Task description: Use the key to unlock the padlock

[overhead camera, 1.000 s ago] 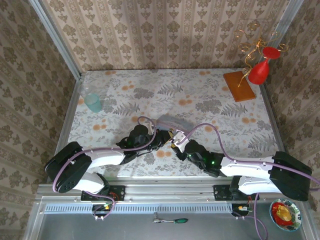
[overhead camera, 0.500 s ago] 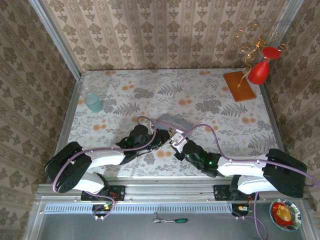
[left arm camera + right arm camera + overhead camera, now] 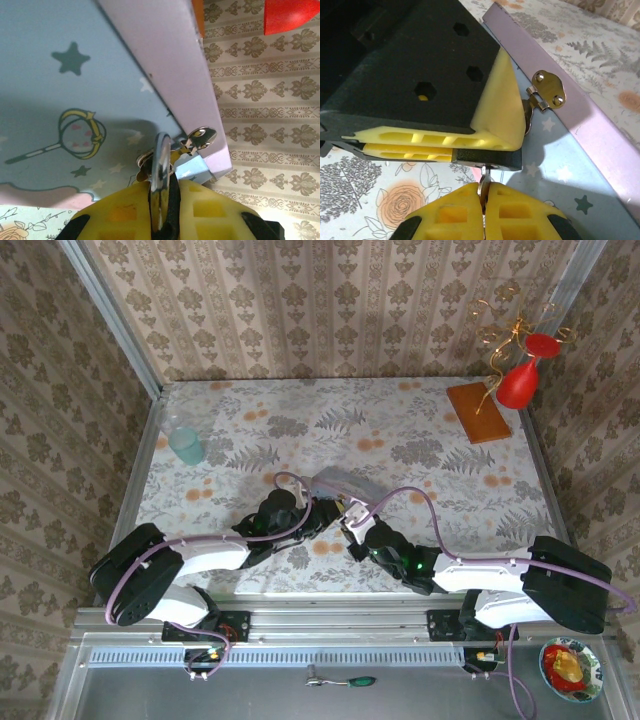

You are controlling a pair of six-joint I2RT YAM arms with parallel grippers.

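Note:
In the left wrist view my left gripper (image 3: 167,184) is shut on the padlock (image 3: 161,155). Its dark body sits between the yellow fingers, and its silvery shackle passes through the hasp (image 3: 200,137) of the pale blue tin (image 3: 75,90). In the right wrist view my right gripper (image 3: 484,189) is shut on the key (image 3: 483,181). The key's blade enters the underside of the padlock's dark body (image 3: 487,156), which the left fingers (image 3: 500,115) hold. From above, the left gripper (image 3: 328,512) and the right gripper (image 3: 352,531) meet at the tin's (image 3: 345,483) near edge.
A clear teal cup (image 3: 184,444) stands at the far left of the flowered table (image 3: 420,455). An orange block (image 3: 478,412) and a red vase (image 3: 520,382) with wire stems are at the far right corner. Patterned walls close in three sides.
The right gripper's fingers have closed on the key, and the right arm has crept slightly left toward the padlock. The left arm has stayed still.

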